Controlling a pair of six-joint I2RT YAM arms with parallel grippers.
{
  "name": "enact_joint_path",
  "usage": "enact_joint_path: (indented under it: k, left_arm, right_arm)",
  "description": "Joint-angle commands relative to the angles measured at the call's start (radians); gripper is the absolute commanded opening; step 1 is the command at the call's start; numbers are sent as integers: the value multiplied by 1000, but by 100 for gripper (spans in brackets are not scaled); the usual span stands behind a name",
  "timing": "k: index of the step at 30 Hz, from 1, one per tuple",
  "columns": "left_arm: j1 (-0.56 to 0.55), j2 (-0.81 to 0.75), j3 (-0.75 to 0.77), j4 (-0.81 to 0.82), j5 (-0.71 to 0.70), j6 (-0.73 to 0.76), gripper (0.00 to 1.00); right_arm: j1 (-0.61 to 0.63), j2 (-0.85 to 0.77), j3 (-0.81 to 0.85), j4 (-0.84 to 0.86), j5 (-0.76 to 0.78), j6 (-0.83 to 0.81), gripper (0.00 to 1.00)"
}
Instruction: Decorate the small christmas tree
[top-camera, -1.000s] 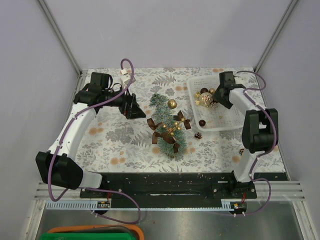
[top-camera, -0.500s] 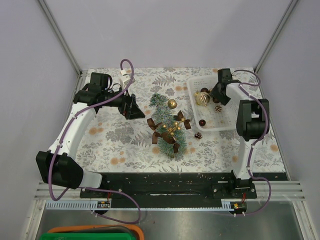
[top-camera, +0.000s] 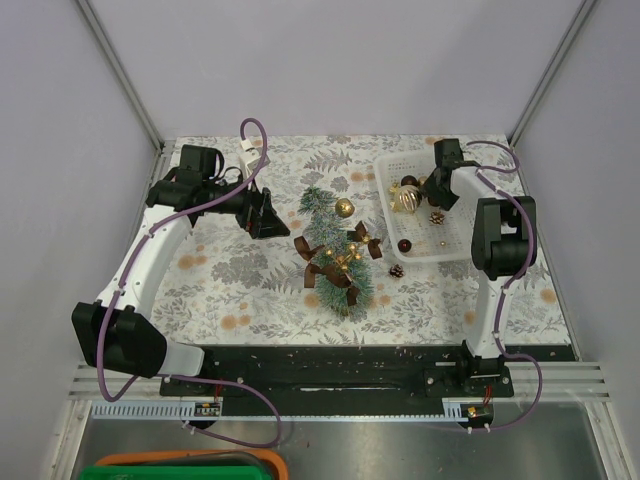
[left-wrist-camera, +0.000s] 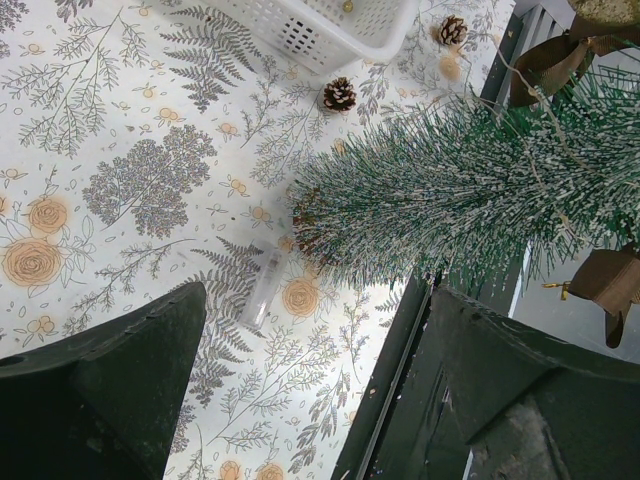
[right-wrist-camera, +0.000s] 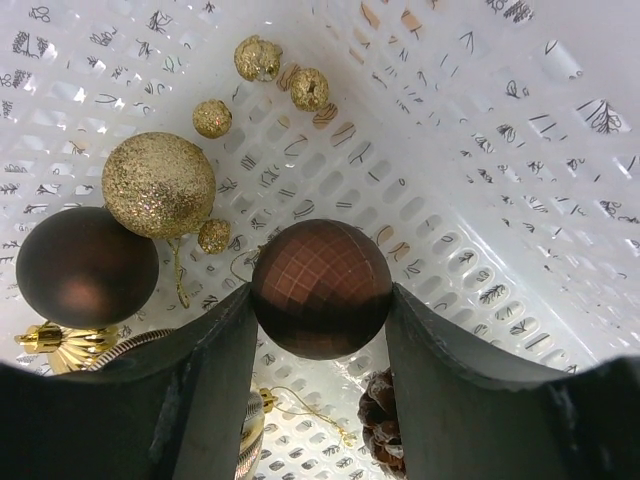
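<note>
Lying flat: small christmas tree, frosted green bristles, brown bows | left gripper fingers wide | right gripper clamping brown faceted bauble inside white basket

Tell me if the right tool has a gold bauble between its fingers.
No: a faceted brown bauble sits between the fingers of the right tool; the gold glitter bauble lies apart.
</note>
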Motion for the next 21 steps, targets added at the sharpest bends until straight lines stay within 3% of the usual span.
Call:
enact_joint_path:
  k: [1, 3, 8, 21]
  left_arm:
    - [8, -7, 11, 17, 7, 22, 99]
    - [8, -8, 10, 18, 8, 22, 99]
    - [8, -5, 7, 18, 13, 24, 99]
    - [8, -10, 4, 17, 25, 25, 99]
  right_arm:
    - [-1, -28, 9, 26, 53, -27, 52]
    - [-1, -33, 4, 26, 59, -34, 52]
    - [-1, -80, -27, 53, 51, -40, 40]
    - [1, -295, -154, 101, -22, -37, 39]
